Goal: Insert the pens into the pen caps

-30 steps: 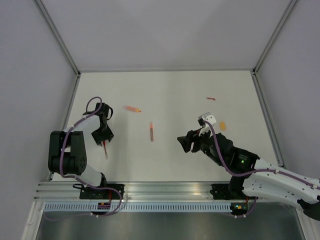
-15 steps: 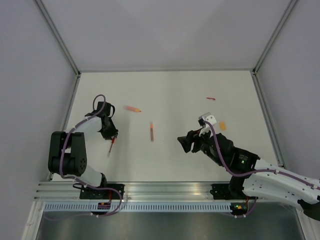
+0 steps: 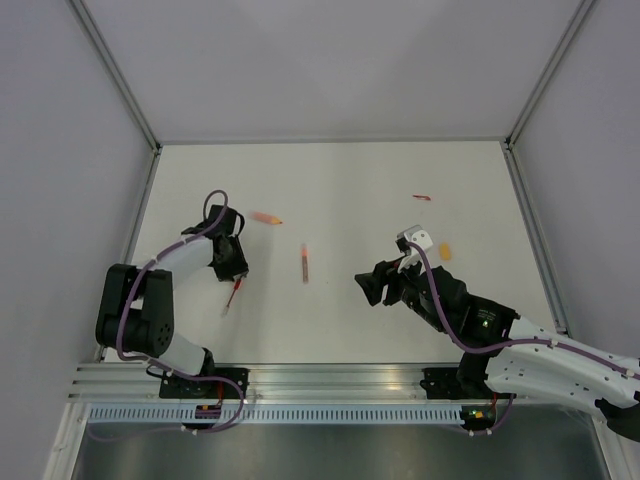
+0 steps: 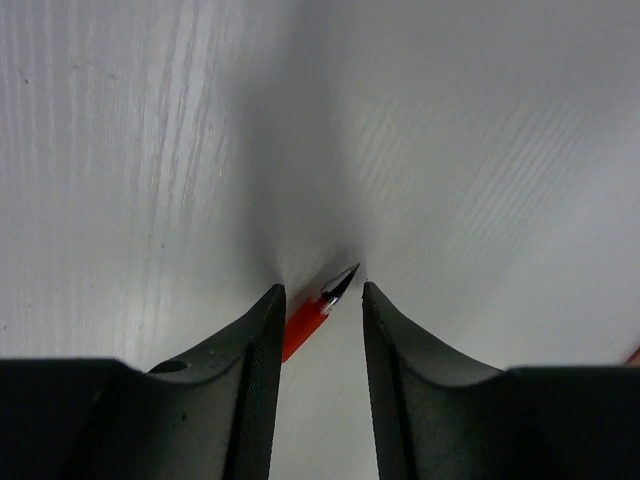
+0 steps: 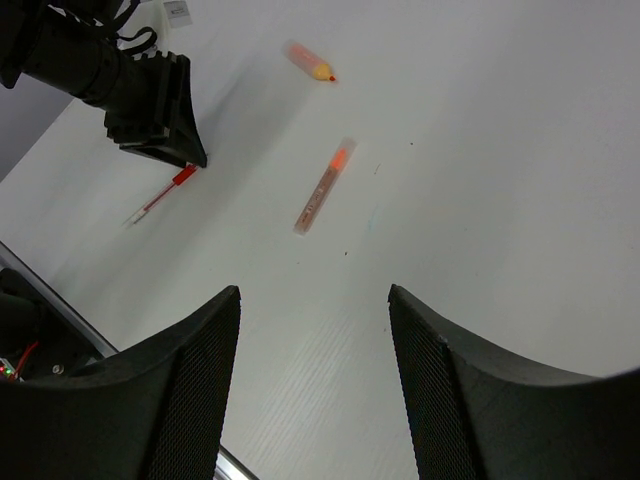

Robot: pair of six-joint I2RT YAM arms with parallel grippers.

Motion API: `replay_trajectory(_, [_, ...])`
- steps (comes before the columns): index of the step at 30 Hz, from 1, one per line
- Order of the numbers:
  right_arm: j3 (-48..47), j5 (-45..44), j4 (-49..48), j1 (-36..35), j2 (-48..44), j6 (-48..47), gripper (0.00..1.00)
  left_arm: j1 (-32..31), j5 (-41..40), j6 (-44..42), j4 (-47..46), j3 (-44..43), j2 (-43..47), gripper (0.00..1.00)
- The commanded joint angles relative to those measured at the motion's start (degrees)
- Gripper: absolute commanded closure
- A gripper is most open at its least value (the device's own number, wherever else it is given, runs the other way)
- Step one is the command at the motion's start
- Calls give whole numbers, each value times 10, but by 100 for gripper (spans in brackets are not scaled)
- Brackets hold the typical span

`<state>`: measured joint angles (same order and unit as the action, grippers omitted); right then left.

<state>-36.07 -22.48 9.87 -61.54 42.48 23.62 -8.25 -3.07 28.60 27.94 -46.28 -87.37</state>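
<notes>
A red pen [image 3: 233, 295] lies on the white table, its metal tip [image 4: 340, 283] between the fingers of my left gripper [image 4: 323, 290]. The jaws stand a little apart, wider than the pen, whose red body [image 4: 300, 325] rests against the left finger. In the right wrist view the same pen [image 5: 160, 198] sticks out below the left gripper [image 5: 150, 100]. An orange pen [image 3: 265, 217] lies behind it, and an orange-pink pen [image 3: 304, 262] lies mid-table. An orange cap [image 3: 445, 251] and a small red piece [image 3: 421, 197] lie to the right. My right gripper [image 3: 366, 285] hovers open and empty.
Grey walls with metal posts enclose the table [image 3: 340, 330] on three sides. The aluminium rail [image 3: 330, 380] carrying both arm bases runs along the near edge. The right arm's white body [image 3: 540, 360] fills the lower right corner.
My left gripper has swung to the right and slightly forward, and the red pen has moved right along with it. The right arm has stayed still.
</notes>
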Motion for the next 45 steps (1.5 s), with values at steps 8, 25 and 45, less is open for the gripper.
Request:
replay_trajectory(8, [-2,3,-7,2,-21,-13,33,-99,-3,-207,164,-142,64,52])
replay_trajectory(25, [3,10,-1,1,-64,-16,32,-95,-65,-360,162,-89,52,53])
replay_trajectory(45, [5,15,-1,1,-71,-16,32,-95,-57,-386,124,-66,-80,64])
